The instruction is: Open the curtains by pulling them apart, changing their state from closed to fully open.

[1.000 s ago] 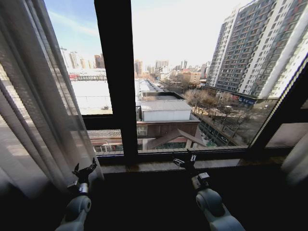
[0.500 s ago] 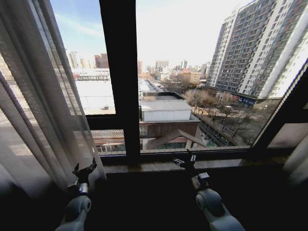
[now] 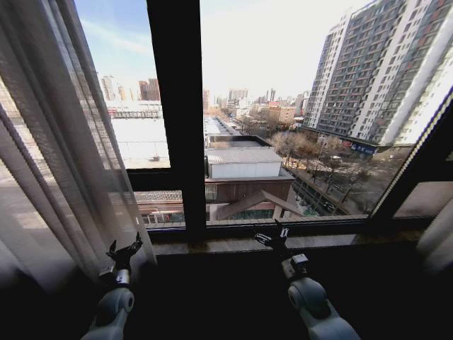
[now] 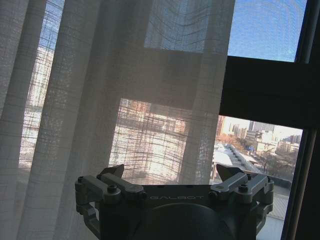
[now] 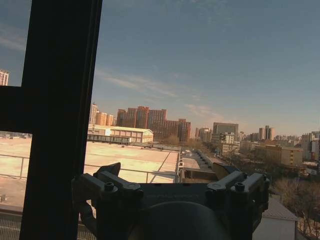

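The left curtain [image 3: 49, 156], sheer off-white with long pleats, hangs gathered at the left side of the window. In the left wrist view the curtain [image 4: 100, 90] hangs close in front of the camera. A strip of the right curtain [image 3: 437, 241] shows at the far right edge. My left gripper [image 3: 124, 251] is open, low beside the left curtain's inner edge, with nothing between its fingers; in its own wrist view the left gripper [image 4: 170, 176] points at the fabric. My right gripper [image 3: 273, 238] is open in front of the sill; the right gripper [image 5: 167, 172] faces bare glass.
A thick dark window frame bar [image 3: 177, 113] stands upright between the panes, also seen as the frame bar [image 5: 55, 115]. A window sill [image 3: 233, 244] runs across below the glass. Dark wall lies under the sill. City buildings lie beyond the glass.
The whole head view has shifted a little to the right, so the camera moved slightly. Both grippers and the curtains hold the same pose.
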Motion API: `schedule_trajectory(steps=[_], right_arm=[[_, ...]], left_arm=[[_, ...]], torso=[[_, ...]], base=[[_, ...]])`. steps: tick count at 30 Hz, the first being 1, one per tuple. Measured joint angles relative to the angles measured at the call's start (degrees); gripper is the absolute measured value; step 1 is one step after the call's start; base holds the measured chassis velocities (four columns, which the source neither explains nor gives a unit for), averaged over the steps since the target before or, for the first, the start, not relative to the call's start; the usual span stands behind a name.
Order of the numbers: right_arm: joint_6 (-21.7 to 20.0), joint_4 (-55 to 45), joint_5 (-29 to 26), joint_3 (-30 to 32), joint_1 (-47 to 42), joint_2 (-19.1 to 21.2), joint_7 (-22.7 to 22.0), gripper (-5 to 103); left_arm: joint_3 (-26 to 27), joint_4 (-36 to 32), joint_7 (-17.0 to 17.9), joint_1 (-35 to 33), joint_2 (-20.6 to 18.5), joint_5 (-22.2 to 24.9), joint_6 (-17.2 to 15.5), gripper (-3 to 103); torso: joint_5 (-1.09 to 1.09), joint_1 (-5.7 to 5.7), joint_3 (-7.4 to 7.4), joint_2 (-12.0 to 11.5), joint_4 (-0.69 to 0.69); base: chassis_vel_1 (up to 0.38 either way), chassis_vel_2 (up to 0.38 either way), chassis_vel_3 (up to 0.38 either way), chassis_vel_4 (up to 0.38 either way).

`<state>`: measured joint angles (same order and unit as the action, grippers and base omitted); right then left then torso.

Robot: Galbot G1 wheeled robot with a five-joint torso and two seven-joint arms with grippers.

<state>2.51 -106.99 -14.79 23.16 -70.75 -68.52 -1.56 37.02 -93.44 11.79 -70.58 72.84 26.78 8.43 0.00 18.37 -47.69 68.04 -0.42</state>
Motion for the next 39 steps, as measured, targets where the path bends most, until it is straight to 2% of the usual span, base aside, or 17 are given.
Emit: schedule_trajectory(steps=[21, 24, 25, 27, 31, 33, 35, 39], right_arm=[[0.00, 0.00, 0.00, 0.00, 0.00, 0.00, 0.00, 100], [0.00, 0.00, 0.00, 0.00, 0.00, 0.00, 0.00, 100], [0.00, 0.00, 0.00, 0.00, 0.00, 0.00, 0.00, 100], [0.00, 0.00, 0.00, 0.00, 0.00, 0.00, 0.00, 100], [0.00, 0.00, 0.00, 0.00, 0.00, 0.00, 0.00, 100], [0.00, 0.00, 0.00, 0.00, 0.00, 0.00, 0.00, 100], [0.00, 0.00, 0.00, 0.00, 0.00, 0.00, 0.00, 100], [0.00, 0.00, 0.00, 0.00, 0.00, 0.00, 0.00, 100]], left_arm=[[0.02, -0.56, 0.00, -0.12, -0.35, 0.08, -0.73, 100], [0.48, -4.15, 0.36, -1.02, -2.31, 0.68, -5.06, 100], [0.48, -4.15, 0.36, -1.02, -2.31, 0.68, -5.06, 100], [0.96, -8.14, 0.90, -2.10, -4.46, 1.40, -10.08, 100], [1.75, -14.38, 1.75, -3.74, -7.84, 2.52, -17.85, 100], [1.87, -15.30, 1.85, -3.99, -8.33, 2.69, -19.01, 100], [2.34, -18.99, 2.34, -4.96, -10.34, 3.37, -23.62, 100], [2.62, -21.24, 2.64, -5.58, -11.56, 3.79, -26.44, 100]], torso=[[-0.01, 0.00, 0.00, 0.00, 0.00], [0.02, 0.00, 0.00, 0.00, 0.00], [0.02, 0.00, 0.00, 0.00, 0.00], [0.00, 0.00, 0.00, 0.00, 0.00], [0.00, 0.00, 0.00, 0.00, 0.00], [0.00, 0.00, 0.00, 0.00, 0.00], [0.00, 0.00, 0.00, 0.00, 0.00], [0.00, 0.00, 0.00, 0.00, 0.00]], base=[[0.000, 0.000, 0.000, 0.000], [0.000, 0.000, 0.000, 0.000], [0.000, 0.000, 0.000, 0.000], [0.000, 0.000, 0.000, 0.000], [0.000, 0.000, 0.000, 0.000], [0.000, 0.000, 0.000, 0.000], [0.000, 0.000, 0.000, 0.000], [0.000, 0.000, 0.000, 0.000]])
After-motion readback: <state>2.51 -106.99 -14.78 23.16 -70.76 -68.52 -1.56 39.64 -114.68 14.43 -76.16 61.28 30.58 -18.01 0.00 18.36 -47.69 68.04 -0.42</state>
